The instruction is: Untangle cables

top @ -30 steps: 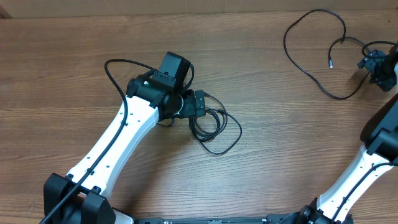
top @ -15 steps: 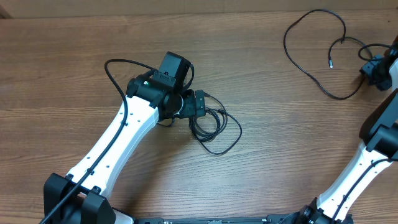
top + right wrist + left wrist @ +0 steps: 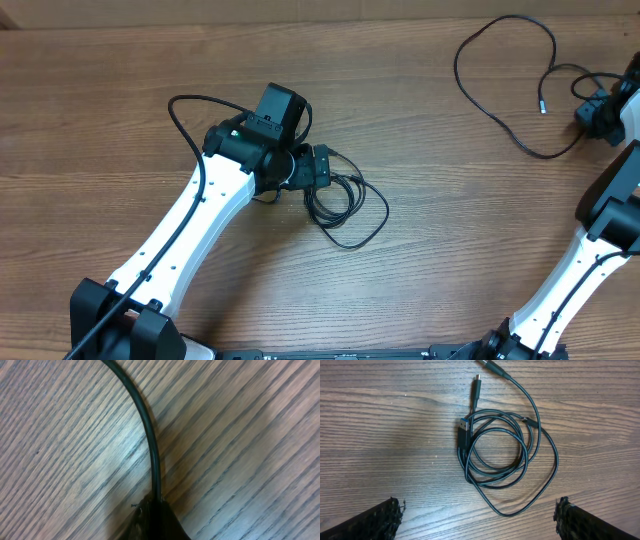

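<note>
A tangle of thin black cables [image 3: 525,455] lies coiled on the wooden table, with a blue-tipped plug [image 3: 464,427] at its left side. My left gripper [image 3: 480,517] hovers over it, open wide, its fingertips [image 3: 375,520] far apart and holding nothing. From overhead the same coil [image 3: 345,205] sits just right of the left gripper [image 3: 322,168]. A separate long cable [image 3: 500,110] loops at the far right, its metal plug end [image 3: 543,104] lying free. My right gripper [image 3: 592,112] is shut on this cable [image 3: 150,435], which runs straight out of the closed jaws [image 3: 157,515].
The left arm's own thicker black wire [image 3: 185,120] arcs over the table to the left of the wrist. The right arm [image 3: 610,210] stands along the right edge. The table's far edge [image 3: 300,22] runs along the top.
My right gripper has shut on the loose cable at the far right, and that cable's plug end has shifted slightly right. The left arm and the coil have not moved.
</note>
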Controlling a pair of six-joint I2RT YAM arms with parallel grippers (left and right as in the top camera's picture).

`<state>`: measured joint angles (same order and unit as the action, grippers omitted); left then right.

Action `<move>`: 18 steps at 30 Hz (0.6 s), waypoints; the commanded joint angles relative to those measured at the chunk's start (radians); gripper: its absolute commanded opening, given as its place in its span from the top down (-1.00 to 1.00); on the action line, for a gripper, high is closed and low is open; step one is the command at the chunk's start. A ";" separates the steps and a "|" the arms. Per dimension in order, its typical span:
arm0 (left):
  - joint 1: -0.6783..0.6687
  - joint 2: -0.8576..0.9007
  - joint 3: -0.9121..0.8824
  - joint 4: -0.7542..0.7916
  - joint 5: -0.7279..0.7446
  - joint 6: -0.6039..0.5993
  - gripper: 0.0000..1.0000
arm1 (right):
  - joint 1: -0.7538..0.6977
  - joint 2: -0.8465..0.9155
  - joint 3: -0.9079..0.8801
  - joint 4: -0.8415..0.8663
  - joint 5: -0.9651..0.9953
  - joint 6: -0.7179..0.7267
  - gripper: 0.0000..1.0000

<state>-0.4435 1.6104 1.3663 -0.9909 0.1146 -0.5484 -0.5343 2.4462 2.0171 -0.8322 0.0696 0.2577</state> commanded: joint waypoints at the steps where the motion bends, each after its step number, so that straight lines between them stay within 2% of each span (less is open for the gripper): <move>1: 0.005 0.000 -0.002 0.001 -0.014 -0.006 -0.99 | 0.002 0.012 0.040 -0.016 -0.039 0.001 0.93; 5: 0.005 0.000 -0.002 0.001 -0.014 -0.006 -0.99 | -0.006 -0.030 0.094 -0.041 -0.088 0.001 0.93; 10: 0.005 0.000 -0.002 0.001 -0.014 -0.006 -0.99 | -0.012 -0.115 0.137 -0.032 -0.262 -0.004 0.93; 18: 0.005 0.000 -0.002 0.001 -0.014 -0.006 -0.99 | -0.008 -0.255 0.145 -0.012 -0.356 -0.028 0.93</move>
<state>-0.4435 1.6104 1.3663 -0.9905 0.1143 -0.5484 -0.5415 2.2948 2.1155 -0.8539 -0.2016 0.2565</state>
